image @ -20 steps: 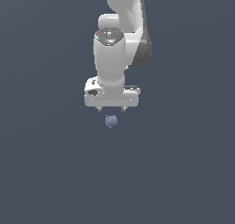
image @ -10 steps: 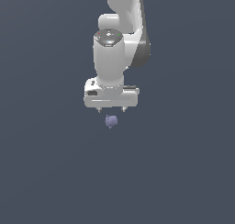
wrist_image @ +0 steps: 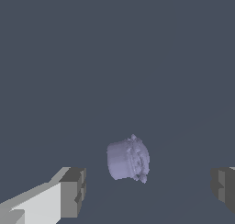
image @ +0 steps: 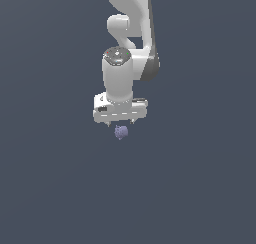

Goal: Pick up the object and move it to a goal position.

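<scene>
The object [image: 120, 132] is a small lavender lumpy blob, seen just below the white gripper [image: 120, 122] in the exterior view. In the wrist view the object [wrist_image: 128, 159] lies between the two grey fingertips [wrist_image: 73, 192], a wide gap on each side, touching neither. The gripper [wrist_image: 149, 188] is open with nothing held. The arm reaches down from the top of the exterior view, and the hand hides most of the fingers there.
Only a plain dark grey-blue ground [image: 60, 188] surrounds the arm and the object. No other objects, containers or edges show in either view.
The gripper has come down slightly toward the object. The object has not moved.
</scene>
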Controlling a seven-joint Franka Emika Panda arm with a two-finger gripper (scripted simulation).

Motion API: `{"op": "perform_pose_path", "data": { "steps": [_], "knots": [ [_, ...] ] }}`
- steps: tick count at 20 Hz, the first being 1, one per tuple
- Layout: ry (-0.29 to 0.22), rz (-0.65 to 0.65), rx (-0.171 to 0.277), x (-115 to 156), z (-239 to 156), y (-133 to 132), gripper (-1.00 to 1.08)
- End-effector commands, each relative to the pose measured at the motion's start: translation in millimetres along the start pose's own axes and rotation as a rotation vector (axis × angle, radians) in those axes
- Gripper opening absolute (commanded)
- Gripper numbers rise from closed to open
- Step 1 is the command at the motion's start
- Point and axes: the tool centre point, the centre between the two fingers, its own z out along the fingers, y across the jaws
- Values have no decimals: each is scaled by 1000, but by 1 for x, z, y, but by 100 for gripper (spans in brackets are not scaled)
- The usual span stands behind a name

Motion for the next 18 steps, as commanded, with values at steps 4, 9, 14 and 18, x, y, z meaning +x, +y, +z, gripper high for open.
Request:
{"op": "perform_pose_path", "data": {
  "steps": [4,9,14,18],
  "knots": [
    [-11,-108,6,-16,34,1,100],
    [-18,-182,12,-28,57,1,100],
    [-21,-225,16,-36,69,0,100],
    [-22,-235,17,-38,72,0,100]
  ]
}}
